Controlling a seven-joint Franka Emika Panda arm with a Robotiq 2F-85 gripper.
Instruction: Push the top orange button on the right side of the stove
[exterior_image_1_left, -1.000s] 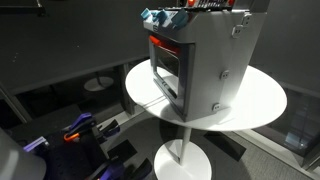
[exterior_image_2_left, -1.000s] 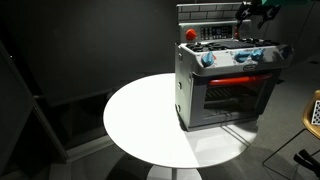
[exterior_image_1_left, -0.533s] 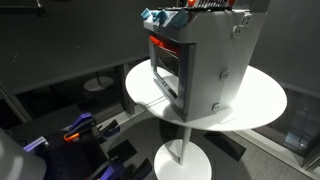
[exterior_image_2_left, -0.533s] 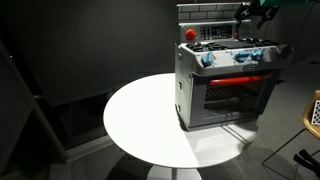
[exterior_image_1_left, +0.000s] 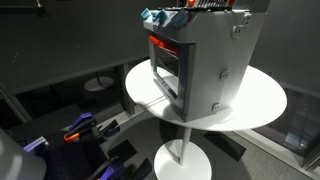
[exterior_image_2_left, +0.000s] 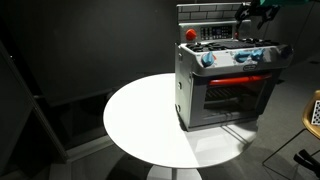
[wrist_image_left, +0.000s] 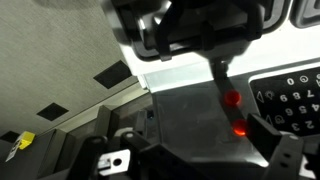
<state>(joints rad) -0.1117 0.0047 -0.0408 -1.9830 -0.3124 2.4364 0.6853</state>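
The grey toy stove (exterior_image_1_left: 215, 70) (exterior_image_2_left: 225, 90) stands on a round white table (exterior_image_1_left: 262, 100) (exterior_image_2_left: 140, 115), with a dark oven window, an orange-red strip and blue knobs (exterior_image_2_left: 208, 58). My gripper (exterior_image_2_left: 254, 12) hovers above the stove's top back corner. In the wrist view the stove's grey panel (wrist_image_left: 180, 110) fills the middle, with two glowing orange buttons: one further up the picture (wrist_image_left: 232, 99) and one below it (wrist_image_left: 241, 128). My gripper (wrist_image_left: 188, 138) is open and empty, its fingers at the lower left and lower right. The right finger is next to the lower-placed button.
A red ball knob (exterior_image_2_left: 190, 34) sits on the stove top. A black key panel (wrist_image_left: 290, 100) lies right of the buttons. The table's pedestal base (exterior_image_1_left: 182, 160) stands on a dark floor with purple-and-black equipment (exterior_image_1_left: 85, 135) nearby.
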